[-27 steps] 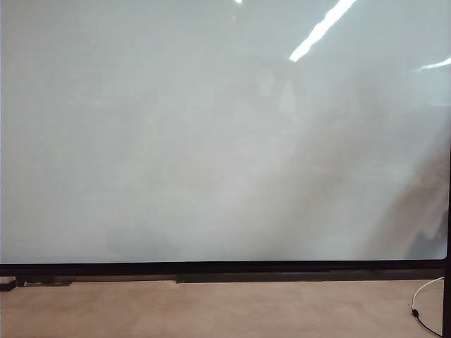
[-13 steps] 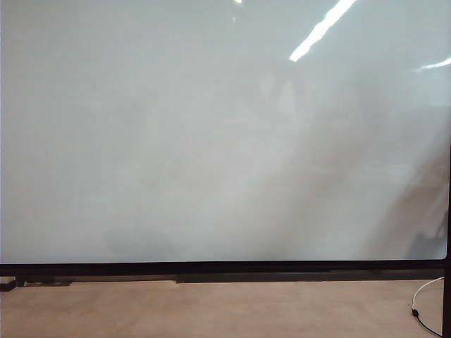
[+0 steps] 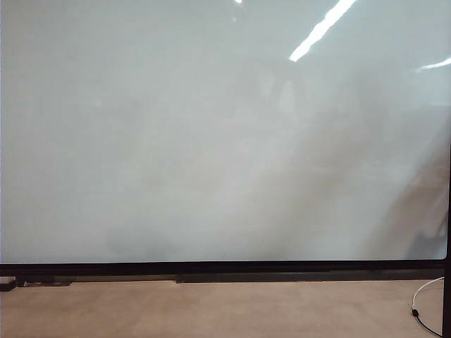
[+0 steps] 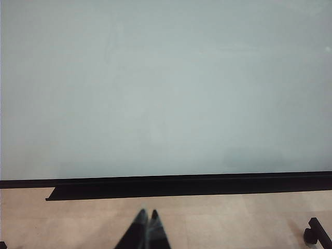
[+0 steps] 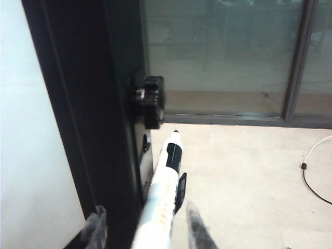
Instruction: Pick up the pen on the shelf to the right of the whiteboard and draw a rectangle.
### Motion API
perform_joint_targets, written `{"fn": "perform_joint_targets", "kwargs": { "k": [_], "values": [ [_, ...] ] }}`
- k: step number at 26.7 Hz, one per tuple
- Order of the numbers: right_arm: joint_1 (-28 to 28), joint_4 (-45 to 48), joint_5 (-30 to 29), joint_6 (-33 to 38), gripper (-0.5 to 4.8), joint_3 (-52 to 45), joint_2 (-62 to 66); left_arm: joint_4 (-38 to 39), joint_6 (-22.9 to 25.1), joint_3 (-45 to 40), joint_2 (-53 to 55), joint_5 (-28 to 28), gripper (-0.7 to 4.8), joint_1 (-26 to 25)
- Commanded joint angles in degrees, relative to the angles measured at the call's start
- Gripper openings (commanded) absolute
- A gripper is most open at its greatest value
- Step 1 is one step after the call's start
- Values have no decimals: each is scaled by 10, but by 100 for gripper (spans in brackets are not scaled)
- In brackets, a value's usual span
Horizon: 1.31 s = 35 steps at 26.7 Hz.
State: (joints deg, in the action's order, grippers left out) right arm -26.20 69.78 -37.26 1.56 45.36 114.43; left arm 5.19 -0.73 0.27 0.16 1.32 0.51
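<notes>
Here the pen (image 5: 165, 182) lies between the right gripper's (image 5: 142, 228) half-spread fingers (contact unclear); left gripper (image 4: 147, 224) pinched.

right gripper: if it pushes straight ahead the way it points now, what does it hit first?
Likely the pen: it lies between the right gripper's fingers, pointing ahead. Beyond its tip, probably floor, with the whiteboard's black frame and knob close alongside; depth unclear.

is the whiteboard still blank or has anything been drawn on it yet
Blank. The whiteboard shows only light reflections, no marker line; the pen sits between the right end effector's fingers.
</notes>
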Motion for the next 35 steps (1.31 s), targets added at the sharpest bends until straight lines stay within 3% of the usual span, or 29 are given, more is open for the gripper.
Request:
{"fn": "perform_joint_targets", "kwargs": {
  "k": [1,6,8,22,25,30,31,32,35],
  "values": [
    [1,17,1,-1,198,2,-1,-5,1,1,0,0,-4,0],
    [1,17,3,-1,194,2,-1,-5,1,1,0,0,-4,0],
    [1,17,2,-1,136,2,-1,-5,1,1,0,0,-4,0],
    [1,16,2,-1,133,2,-1,-5,1,1,0,0,-4,0],
    [1,16,2,-1,105,2,-1,-5,1,1,0,0,-4,0],
    [1,16,2,-1,103,2,-1,-5,1,1,0,0,-4,0],
    [1,16,2,-1,97,2,-1,-5,1,1,0,0,-4,0],
    [1,16,2,-1,44,2,-1,-5,1,1,0,0,-4,0],
    [1,16,1,-1,19,2,-1,-5,1,1,0,0,-4,0]
  ]
}}
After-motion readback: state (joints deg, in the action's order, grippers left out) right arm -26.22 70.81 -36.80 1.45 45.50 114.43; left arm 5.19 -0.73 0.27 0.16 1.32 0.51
